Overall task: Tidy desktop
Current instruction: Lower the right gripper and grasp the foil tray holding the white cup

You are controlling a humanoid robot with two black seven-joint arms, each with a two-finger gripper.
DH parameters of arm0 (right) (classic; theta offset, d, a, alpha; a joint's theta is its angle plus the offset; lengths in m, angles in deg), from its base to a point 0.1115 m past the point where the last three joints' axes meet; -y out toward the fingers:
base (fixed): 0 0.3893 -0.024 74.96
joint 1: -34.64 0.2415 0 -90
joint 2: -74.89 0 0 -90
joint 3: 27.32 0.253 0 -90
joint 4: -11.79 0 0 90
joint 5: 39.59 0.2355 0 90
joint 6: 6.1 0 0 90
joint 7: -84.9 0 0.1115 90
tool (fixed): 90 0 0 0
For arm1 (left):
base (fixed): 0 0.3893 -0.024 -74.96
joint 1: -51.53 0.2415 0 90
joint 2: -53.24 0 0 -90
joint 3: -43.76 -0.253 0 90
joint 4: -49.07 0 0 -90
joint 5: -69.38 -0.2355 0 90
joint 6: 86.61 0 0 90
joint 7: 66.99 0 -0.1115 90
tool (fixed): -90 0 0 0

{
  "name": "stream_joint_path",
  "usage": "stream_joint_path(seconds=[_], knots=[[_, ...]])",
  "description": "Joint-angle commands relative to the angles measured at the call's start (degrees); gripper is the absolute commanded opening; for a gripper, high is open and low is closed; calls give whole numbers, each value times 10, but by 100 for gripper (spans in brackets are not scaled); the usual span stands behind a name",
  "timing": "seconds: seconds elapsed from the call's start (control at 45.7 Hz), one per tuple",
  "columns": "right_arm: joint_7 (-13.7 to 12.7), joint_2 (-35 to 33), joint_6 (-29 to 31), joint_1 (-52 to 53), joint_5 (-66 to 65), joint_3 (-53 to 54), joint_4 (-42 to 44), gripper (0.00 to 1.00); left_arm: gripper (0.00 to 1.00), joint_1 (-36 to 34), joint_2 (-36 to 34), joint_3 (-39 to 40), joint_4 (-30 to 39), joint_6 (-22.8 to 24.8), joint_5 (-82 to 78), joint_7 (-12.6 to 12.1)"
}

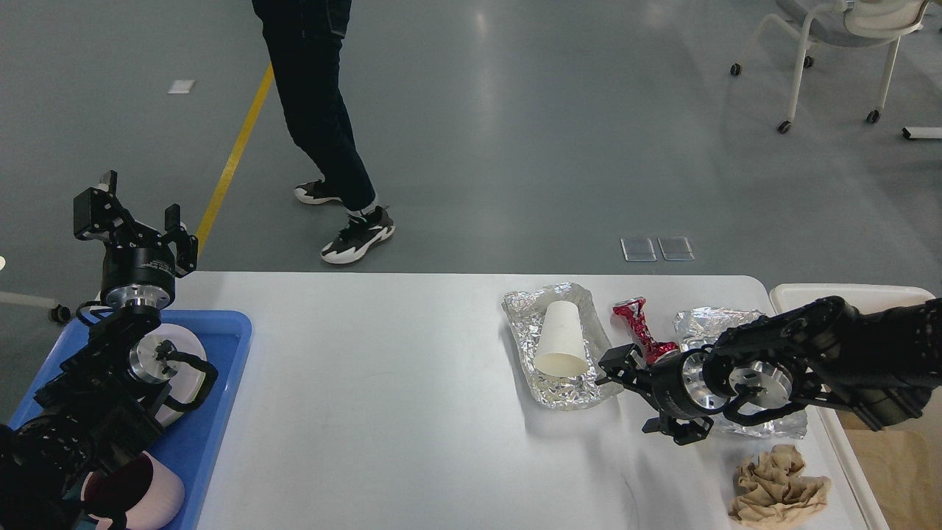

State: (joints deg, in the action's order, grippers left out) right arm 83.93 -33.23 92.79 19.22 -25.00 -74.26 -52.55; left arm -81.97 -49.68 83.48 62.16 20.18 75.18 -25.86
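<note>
The white desktop (383, 383) fills the lower view. A white paper cup (561, 338) lies on its side in a crumpled foil tray (521, 308). A crushed red can (642, 330) lies right of it, beside a second foil piece (708, 322). A crumpled brown paper napkin (776, 489) lies near the front right. My right gripper (634, 395) is open and empty, pointing mostly down, just right of the foil tray with the cup and low over the table. My left gripper (137, 213) is open and empty, raised above the far end of the blue tray (221, 412).
The blue tray at the left edge holds a white dish (190, 375) and a pink cup (143, 495). A cream-white bin (846, 293) stands off the right edge. A person's legs (324, 132) stand beyond the table. A wheeled chair (831, 44) is at the far right.
</note>
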Motion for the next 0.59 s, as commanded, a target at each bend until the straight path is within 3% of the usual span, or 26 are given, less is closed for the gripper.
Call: stream_joint_path(seconds=[0.0,0.153,0.284,0.459,0.569], knots=[[0,19,-27,-27,0,14,21,100,97,0,0,0,0,0,0,0],[0,33,-42,-46,0,32,32,99,97,0,0,0,0,0,0,0],[-1,34,-62,-49,0,38,33,87,97,0,0,0,0,0,0,0],[-3,40,-85,-51,0,28,33,51,97,0,0,0,0,0,0,0],[-7,40,-89,-50,1,27,33,38,97,0,0,0,0,0,0,0]])
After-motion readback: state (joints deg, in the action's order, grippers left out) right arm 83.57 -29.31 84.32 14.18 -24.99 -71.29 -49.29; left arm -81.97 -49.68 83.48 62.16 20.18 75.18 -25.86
